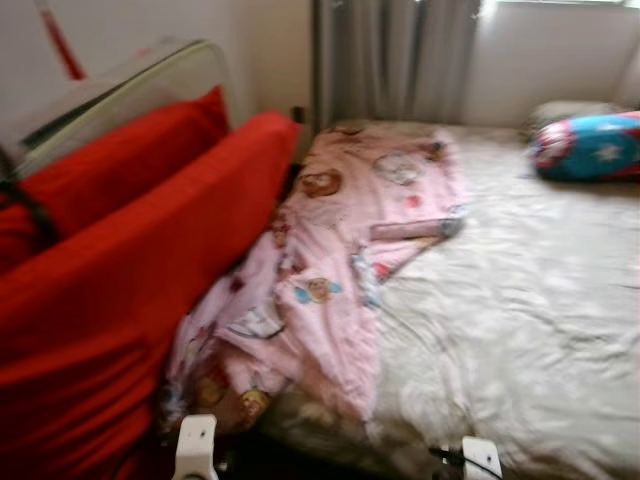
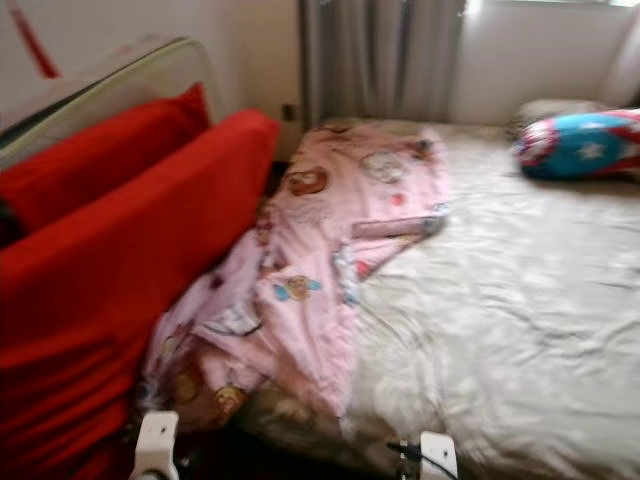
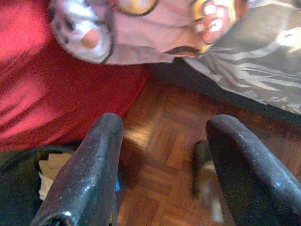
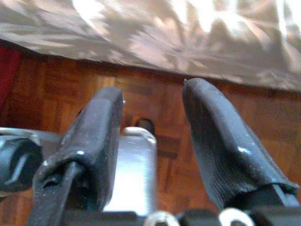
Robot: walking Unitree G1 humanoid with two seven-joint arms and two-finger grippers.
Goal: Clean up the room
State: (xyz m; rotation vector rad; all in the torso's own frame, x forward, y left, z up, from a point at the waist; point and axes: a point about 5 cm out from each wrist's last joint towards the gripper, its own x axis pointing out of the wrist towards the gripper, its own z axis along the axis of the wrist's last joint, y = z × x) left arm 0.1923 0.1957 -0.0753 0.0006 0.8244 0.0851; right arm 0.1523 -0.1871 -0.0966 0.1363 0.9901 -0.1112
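Note:
A crumpled pink cartoon-print blanket (image 1: 340,250) lies along the left side of the bed and hangs off its near corner. The rest of the bed is wrinkled beige sheet (image 1: 520,300). A blue and red star-patterned pillow (image 1: 590,145) lies at the far right. Both arms are low, by the near edge of the bed. In the left wrist view my left gripper (image 3: 164,155) is open over parquet floor (image 3: 164,122), below the blanket's hanging corner (image 3: 141,28). My right gripper (image 4: 155,122) is open too, above the floor beside the sheet's edge (image 4: 188,42).
Large red cushions (image 1: 130,270) lean against a pale bed rail (image 1: 150,75) on the left, tight against the bed. Grey curtains (image 1: 400,60) hang behind. A dark container with paper scraps (image 3: 28,179) and a small dark object (image 3: 203,165) sit on the floor.

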